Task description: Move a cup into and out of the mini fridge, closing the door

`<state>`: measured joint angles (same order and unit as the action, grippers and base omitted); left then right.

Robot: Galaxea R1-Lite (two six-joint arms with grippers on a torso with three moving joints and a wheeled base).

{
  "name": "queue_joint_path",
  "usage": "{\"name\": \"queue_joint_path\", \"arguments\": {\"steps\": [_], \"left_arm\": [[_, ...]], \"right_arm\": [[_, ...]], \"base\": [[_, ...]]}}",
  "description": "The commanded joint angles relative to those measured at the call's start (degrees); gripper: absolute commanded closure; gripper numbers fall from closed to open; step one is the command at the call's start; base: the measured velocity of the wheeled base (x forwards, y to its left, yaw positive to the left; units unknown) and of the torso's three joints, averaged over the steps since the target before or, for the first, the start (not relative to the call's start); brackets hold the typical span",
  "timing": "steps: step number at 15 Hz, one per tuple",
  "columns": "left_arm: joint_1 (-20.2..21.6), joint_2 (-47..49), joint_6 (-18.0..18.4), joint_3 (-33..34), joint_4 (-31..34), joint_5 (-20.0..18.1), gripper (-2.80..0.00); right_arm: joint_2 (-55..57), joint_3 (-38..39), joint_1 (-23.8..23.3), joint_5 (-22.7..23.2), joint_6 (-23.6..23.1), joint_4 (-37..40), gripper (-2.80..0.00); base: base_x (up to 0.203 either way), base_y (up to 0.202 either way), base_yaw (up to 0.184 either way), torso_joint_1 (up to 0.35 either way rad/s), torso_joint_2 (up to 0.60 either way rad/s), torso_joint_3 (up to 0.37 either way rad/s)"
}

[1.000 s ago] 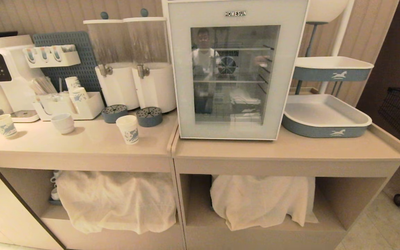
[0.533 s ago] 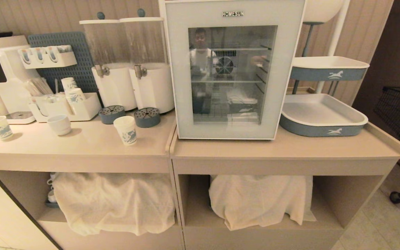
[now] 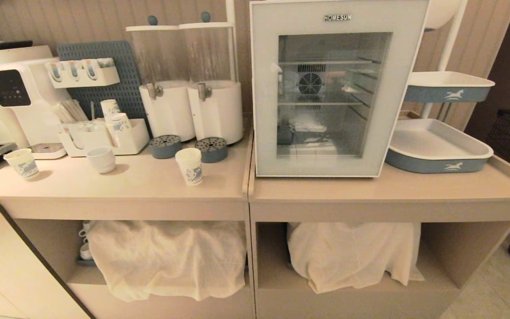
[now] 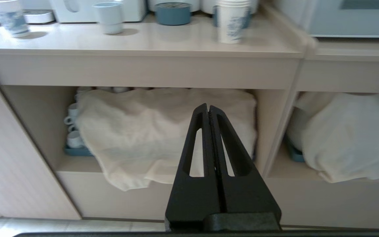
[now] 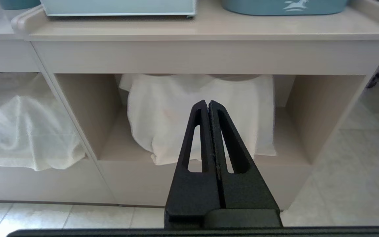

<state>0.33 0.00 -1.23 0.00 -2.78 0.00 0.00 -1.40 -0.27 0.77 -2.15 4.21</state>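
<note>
Left gripper [image 4: 209,110] and right gripper [image 5: 208,105] jaws pressed together, nothing held, cup [image 4: 231,21] on desk [image 4: 143,39] above left jaws, door [image 3: 339,88] closed

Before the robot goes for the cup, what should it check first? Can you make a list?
1. Door of the mini fridge shut: ok, needs opening first.
2. The cup upright on the counter: ok.
3. Left gripper empty and shut: ok, low before the counter.
4. Right gripper empty and shut: ok, also low.
5. Free room on the fridge's shelves: ok, seen through the glass.
</note>
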Motion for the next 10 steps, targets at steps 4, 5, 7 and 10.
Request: {"name": "queue_joint_path", "arguments": {"steps": [4, 5, 7, 10], "left_arm": [[0.0, 0.0, 0.0, 1.1, 0.0, 0.1, 0.00], [0.0, 0.0, 0.0, 1.1, 0.0, 0.0, 0.00], [0.0, 0.0, 0.0, 1.1, 0.0, 0.1, 0.00], [0.0, 0.0, -0.1, 1.1, 0.0, 0.0, 0.00]], "right_arm": [[0.0, 0.0, 0.0, 0.0, 0.0, 0.0, 0.00], [0.0, 0.0, 0.0, 0.0, 0.0, 0.0, 0.00], [0.0, 0.0, 0.0, 0.0, 0.0, 0.0, 0.00], [0.0, 0.0, 0.0, 0.0, 0.0, 0.0, 0.00]], "base": [[0.000, 0.193, -0.001, 0.002, 0.00, 0.002], [0.000, 0.191, -0.002, 0.002, 0.01, -0.002], [0.000, 0.191, 0.001, 0.000, 0.00, 0.000], [0.000, 0.191, 0.001, 0.004, 0.00, 0.004]]}}
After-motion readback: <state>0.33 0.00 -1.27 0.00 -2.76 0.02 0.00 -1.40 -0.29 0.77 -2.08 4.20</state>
